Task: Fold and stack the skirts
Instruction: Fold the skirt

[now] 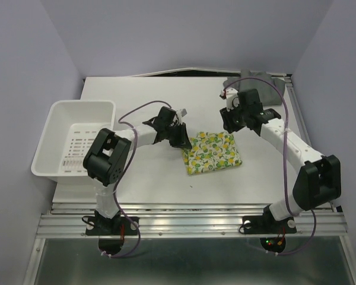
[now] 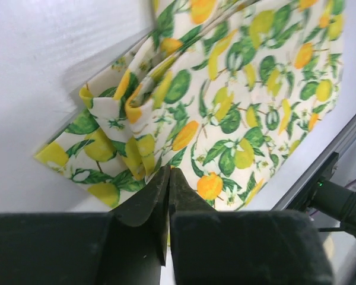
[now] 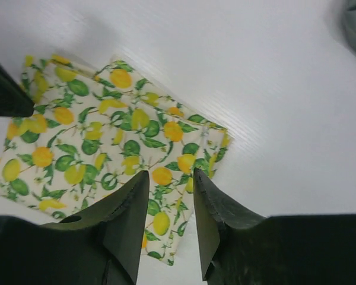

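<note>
Lemon skirt (image 1: 212, 152) lies folded, central on the tabletop (image 1: 154, 95); grey skirt (image 1: 234, 81) at the far right edge. Left claw (image 2: 168, 172) pinched closed at a rumpled corner; right claw (image 3: 171, 178) slightly parted, empty, above. That corner likely needs smoothing before stacking

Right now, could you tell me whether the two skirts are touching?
Apart: the top external view shows bare table between the lemon-print skirt and the grey skirt.

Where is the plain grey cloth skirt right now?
In the top view the plain grey cloth skirt lies at the white table's far right edge, beyond the folded lemon-print skirt in the middle.
</note>
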